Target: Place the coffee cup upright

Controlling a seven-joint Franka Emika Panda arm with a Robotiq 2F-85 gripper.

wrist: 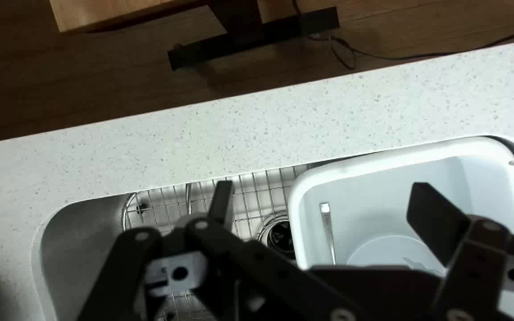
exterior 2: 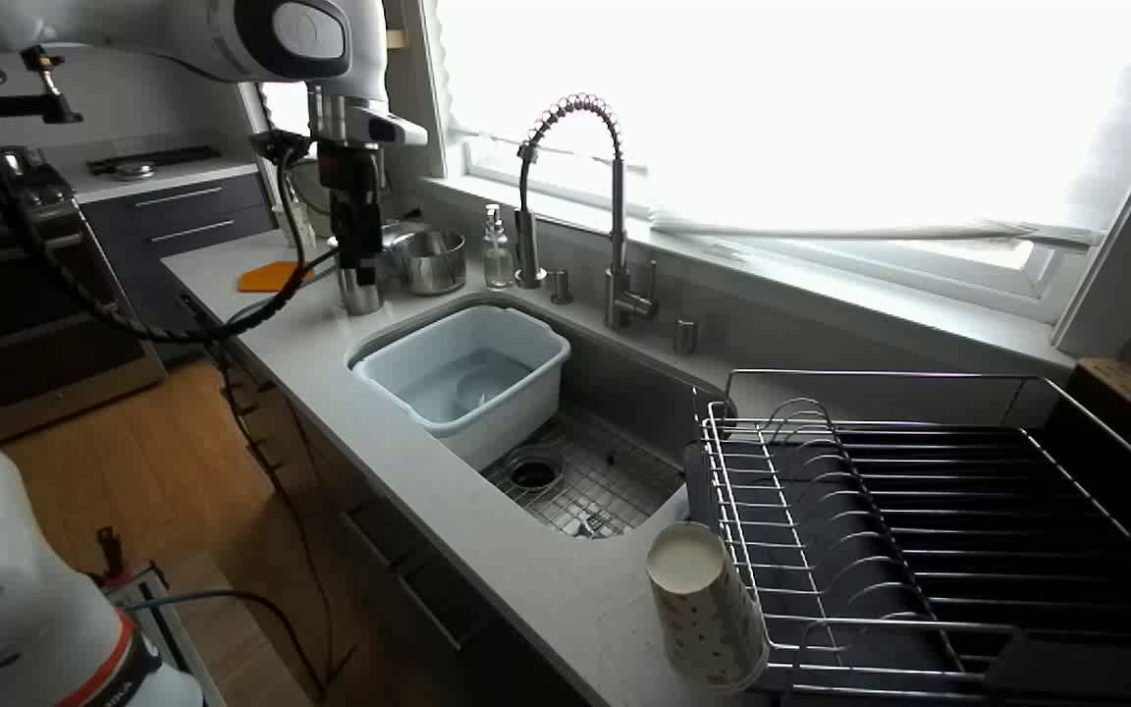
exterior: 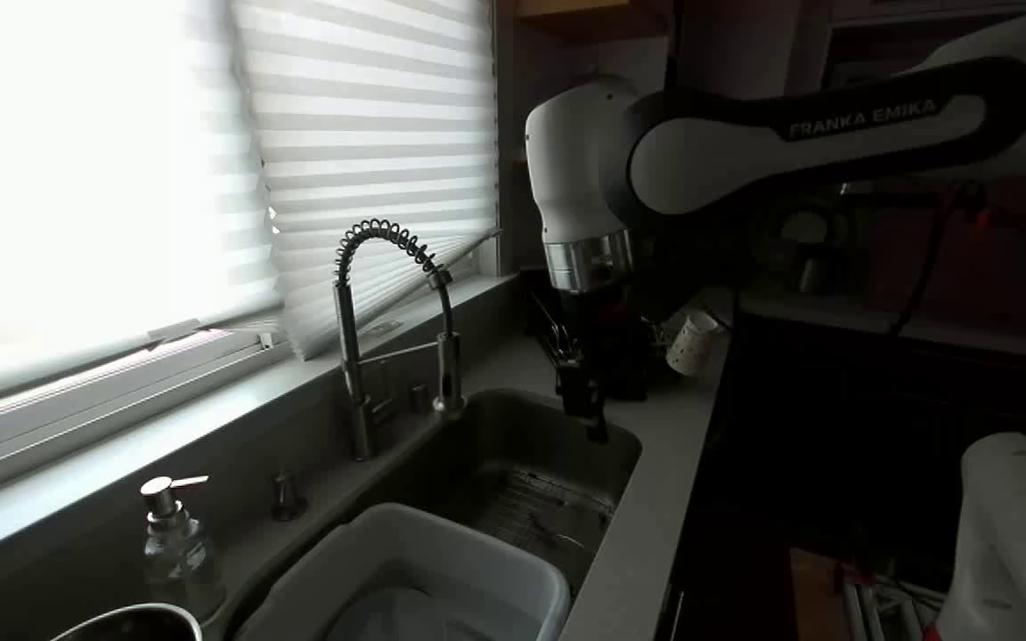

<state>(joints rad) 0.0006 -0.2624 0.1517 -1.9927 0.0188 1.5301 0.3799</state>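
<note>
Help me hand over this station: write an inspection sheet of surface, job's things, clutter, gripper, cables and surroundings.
Surface: pale speckled countertop around a sink.
Job's things: patterned coffee cup on the countertop beside the dish rack, apparently bottom-up; contact unclear.
Clutter: white tub in the sink, metal utensil inside; metal pot, soap dispenser and flat orange item on the countertop.
Gripper: jaws open above the sink; nothing held.
Cables: black cable hanging below the robot arm; cord on the floor.
Surroundings: window blind hanging crooked; faucet beside the sink.
</note>
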